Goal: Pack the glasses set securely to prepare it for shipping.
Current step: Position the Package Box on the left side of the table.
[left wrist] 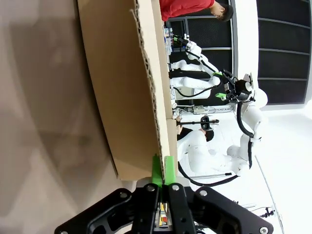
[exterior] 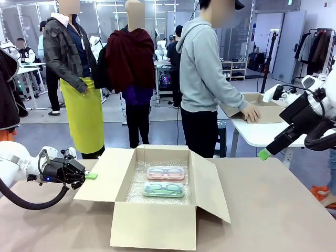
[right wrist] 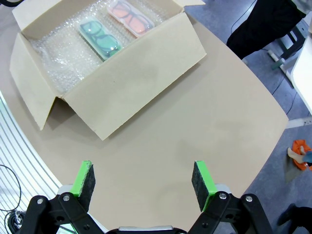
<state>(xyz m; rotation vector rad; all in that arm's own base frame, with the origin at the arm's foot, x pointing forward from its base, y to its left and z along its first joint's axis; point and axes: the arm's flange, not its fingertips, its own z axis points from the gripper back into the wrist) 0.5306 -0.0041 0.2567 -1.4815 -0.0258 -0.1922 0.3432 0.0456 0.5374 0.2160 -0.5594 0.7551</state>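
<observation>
An open cardboard box stands mid-table, lined with bubble wrap. Inside lie the glasses set: a pink case at the far side and a mint-green case nearer me, side by side, spectacles visible through the clear lids. My left gripper is shut on the outer edge of the box's left flap; in the left wrist view the green fingertips pinch the cardboard flap. My right gripper hangs open above the table's right side, its pads wide apart, looking down on the box, mint case and pink case.
The box's right flap and front flap lie spread outward on the tan table. A person in a grey hoodie stands at a white side table at the far right, hands on another cardboard box.
</observation>
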